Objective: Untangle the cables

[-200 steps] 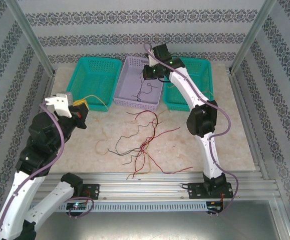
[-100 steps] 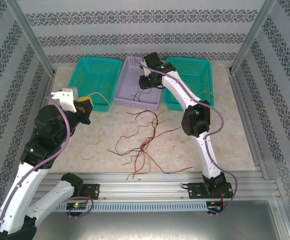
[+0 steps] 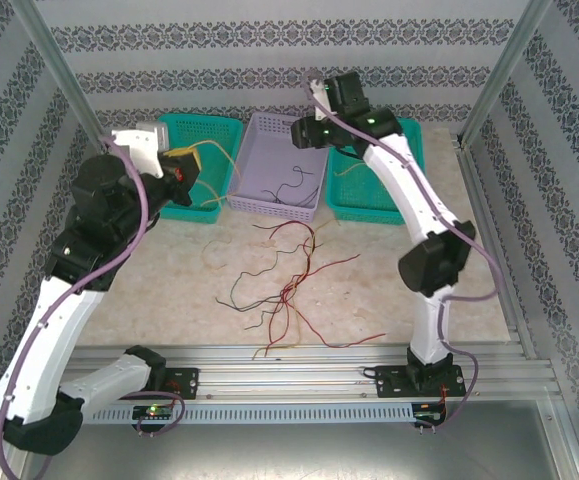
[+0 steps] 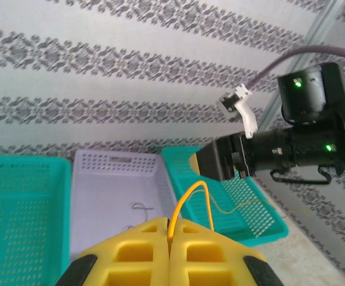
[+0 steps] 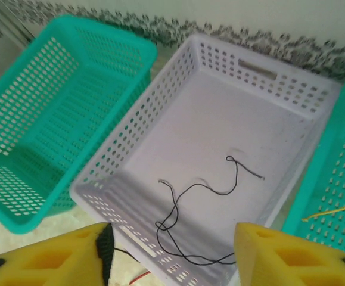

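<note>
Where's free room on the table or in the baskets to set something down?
Bare table lies between the left arm and the tangle of cables, and there is another strip between the tangle and the right arm. The left teal basket looks bare inside. It is crowded at table centre, and the purple basket holds a dark cable.

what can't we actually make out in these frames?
- Top view: tangle of wires is too thin to tell which strand lies over which.
- Top view: the right arm hides much of the right teal basket; the right wrist view's edge cuts it too.
- Left wrist view: yellow wire pinched in the left gripper; its far end is too thin to trace.
</note>
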Controlling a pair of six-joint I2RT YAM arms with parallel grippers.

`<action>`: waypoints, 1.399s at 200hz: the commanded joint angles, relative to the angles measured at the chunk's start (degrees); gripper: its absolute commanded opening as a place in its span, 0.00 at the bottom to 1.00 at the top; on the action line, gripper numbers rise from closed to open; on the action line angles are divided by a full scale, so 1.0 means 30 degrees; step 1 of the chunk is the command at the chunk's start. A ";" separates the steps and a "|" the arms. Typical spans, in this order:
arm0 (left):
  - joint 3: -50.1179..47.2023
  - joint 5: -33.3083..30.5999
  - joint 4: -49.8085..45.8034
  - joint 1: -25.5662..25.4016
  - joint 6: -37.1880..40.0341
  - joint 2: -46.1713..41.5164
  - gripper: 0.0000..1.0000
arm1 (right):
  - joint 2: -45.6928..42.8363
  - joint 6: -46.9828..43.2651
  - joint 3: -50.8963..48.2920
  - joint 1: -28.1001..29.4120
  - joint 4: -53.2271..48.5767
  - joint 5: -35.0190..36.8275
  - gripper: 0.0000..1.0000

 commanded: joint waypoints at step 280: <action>2.3595 0.5138 1.3454 -0.4809 -0.7157 3.0823 0.00 | -2.6673 0.0751 -1.8854 -0.1719 0.1830 0.2962 0.76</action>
